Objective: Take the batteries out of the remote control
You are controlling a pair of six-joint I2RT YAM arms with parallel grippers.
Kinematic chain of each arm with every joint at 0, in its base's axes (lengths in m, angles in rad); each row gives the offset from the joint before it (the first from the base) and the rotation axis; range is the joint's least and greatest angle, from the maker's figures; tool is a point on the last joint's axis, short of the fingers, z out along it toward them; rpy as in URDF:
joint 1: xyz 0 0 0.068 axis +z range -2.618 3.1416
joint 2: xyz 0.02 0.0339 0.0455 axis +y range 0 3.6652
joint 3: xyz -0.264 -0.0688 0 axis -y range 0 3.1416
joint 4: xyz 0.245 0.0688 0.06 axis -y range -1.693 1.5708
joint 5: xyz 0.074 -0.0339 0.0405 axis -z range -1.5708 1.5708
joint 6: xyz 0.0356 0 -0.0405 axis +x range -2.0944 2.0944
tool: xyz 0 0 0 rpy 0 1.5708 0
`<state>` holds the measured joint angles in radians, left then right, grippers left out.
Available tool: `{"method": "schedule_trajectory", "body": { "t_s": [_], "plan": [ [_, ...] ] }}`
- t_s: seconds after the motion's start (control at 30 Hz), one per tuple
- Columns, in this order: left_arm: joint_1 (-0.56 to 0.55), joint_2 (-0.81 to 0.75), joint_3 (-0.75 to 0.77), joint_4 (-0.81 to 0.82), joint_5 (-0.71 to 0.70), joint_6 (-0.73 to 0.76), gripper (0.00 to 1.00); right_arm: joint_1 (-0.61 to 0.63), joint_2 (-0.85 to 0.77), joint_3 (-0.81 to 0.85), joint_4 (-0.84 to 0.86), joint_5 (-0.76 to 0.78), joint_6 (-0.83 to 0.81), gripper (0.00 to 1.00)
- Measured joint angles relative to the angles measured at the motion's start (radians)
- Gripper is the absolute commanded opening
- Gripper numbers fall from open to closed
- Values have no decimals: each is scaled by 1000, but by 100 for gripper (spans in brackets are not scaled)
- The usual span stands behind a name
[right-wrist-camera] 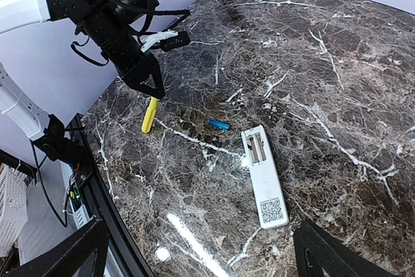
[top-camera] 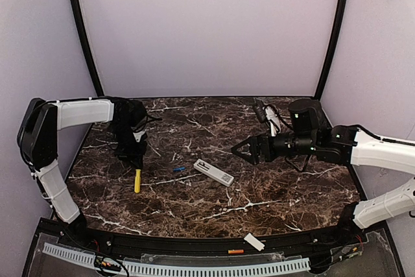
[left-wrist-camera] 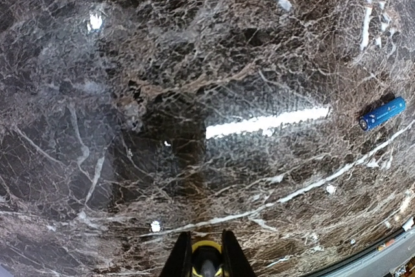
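Note:
The white remote control (top-camera: 214,172) lies back up at mid-table, with a QR sticker near one end; in the right wrist view (right-wrist-camera: 266,176) its battery bay is open and both slots look empty. A blue battery (top-camera: 178,168) lies just left of it and shows in both wrist views (right-wrist-camera: 218,124) (left-wrist-camera: 382,113). An orange battery (top-camera: 235,251) lies on the black front rail. My left gripper (top-camera: 137,160) is shut on the top end of a yellow-handled screwdriver (top-camera: 137,180), whose other end rests on the table. My right gripper (top-camera: 241,150) is open and empty, hovering right of the remote.
A short white cover plate (top-camera: 254,242) lies at the table's front edge beside the orange battery. Cables and a small white device (top-camera: 272,120) sit behind the right arm. The dark marble table (top-camera: 194,128) ends in a black rail in front.

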<state>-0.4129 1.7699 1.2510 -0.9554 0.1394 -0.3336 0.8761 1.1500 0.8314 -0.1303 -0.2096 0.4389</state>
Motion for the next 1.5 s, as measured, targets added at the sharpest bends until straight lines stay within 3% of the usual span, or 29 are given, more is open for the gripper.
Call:
{"method": "schedule_trajectory", "body": {
  "t_s": [0.2, 0.43, 0.77, 0.93, 1.23, 1.5],
  "plan": [
    [0, 19, 0, 19, 3, -1, 15, 0, 0, 0, -4, 2, 0, 99],
    [0, 24, 0, 40, 4, -8, 40, 0, 0, 0, -8, 2, 0, 99],
    [0, 2, -1, 50, -8, -11, 67, 0, 0, 0, -25, 5, 0, 98],
    [0, -61, -1, 51, -19, 4, 97, 0, 0, 0, -29, 8, -1, 99],
    [0, -248, 0, 99, -42, 43, 99, 0, 0, 24, -72, 36, -50, 99],
    [0, -418, -18, 218, -171, 85, 98, 0, 0, 89, -132, 105, -106, 99]
  ]
}}
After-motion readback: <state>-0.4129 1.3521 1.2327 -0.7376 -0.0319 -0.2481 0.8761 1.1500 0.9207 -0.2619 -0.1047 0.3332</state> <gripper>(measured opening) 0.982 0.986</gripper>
